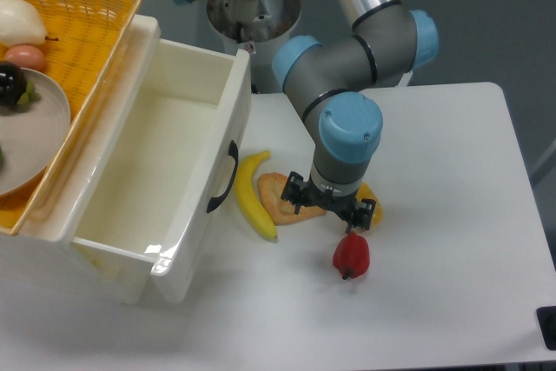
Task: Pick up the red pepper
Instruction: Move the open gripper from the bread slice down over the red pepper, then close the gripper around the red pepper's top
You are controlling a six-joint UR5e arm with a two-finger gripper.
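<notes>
The red pepper [351,255] is small, glossy and bright red. It lies on the white table with its dark stem toward the front edge. My gripper [334,211] points straight down, just behind and above the pepper. Its black fingers stand spread apart with nothing between them. The right finger [366,215] is right behind the pepper's top; whether it touches is unclear. The fingertips are in plain view below the wrist.
A yellow-orange pepper [371,198] sits mostly hidden under the gripper. An orange flat food piece [276,195] and a banana [253,195] lie to its left. A white open drawer [200,141] stands at left. A yellow basket [82,23] with a plate and fruit sits on top.
</notes>
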